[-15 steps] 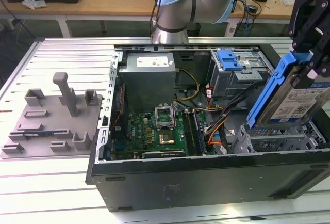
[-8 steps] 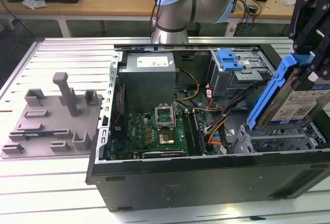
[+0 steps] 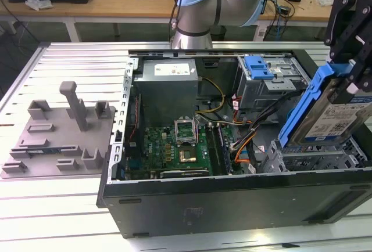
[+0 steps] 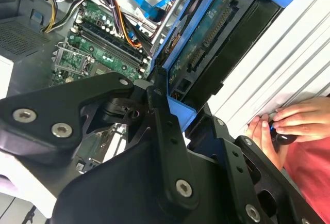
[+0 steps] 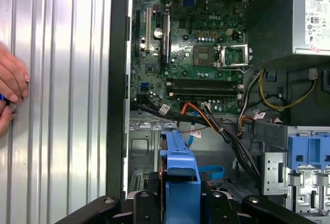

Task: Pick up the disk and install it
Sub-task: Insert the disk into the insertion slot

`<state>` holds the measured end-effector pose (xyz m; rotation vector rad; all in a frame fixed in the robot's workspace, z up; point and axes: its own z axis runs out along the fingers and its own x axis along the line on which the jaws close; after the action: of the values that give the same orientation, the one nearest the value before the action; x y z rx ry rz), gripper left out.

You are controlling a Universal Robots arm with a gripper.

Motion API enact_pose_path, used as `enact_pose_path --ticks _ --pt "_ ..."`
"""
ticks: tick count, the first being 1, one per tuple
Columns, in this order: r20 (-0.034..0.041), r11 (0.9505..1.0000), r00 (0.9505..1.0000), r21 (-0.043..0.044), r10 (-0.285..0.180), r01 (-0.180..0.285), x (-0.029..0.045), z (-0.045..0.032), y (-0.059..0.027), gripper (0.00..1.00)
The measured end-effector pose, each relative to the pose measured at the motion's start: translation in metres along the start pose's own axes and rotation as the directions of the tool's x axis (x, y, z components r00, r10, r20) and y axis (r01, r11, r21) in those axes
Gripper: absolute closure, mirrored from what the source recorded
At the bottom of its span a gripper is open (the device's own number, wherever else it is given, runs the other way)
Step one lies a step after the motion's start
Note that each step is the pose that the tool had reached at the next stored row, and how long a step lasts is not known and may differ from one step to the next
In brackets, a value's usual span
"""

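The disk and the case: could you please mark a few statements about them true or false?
1. The claw holds the disk. True.
2. The disk lies flat in a bay. False: it is tilted above the case.
3. The case's motherboard is exposed. True.
4. The grey fixture stands at the exterior view's right of the case. False: it stands at its left.

Disk: silver metal, blue plastic frame.
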<state>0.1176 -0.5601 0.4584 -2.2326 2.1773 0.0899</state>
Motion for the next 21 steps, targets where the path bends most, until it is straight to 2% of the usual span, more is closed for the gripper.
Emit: enact_pose_path --ticks 21 --pt "0.0001 1.0000 1.0000 0.0001 -0.001 0.001 0.0002 0.0083 -0.0012 0.63"
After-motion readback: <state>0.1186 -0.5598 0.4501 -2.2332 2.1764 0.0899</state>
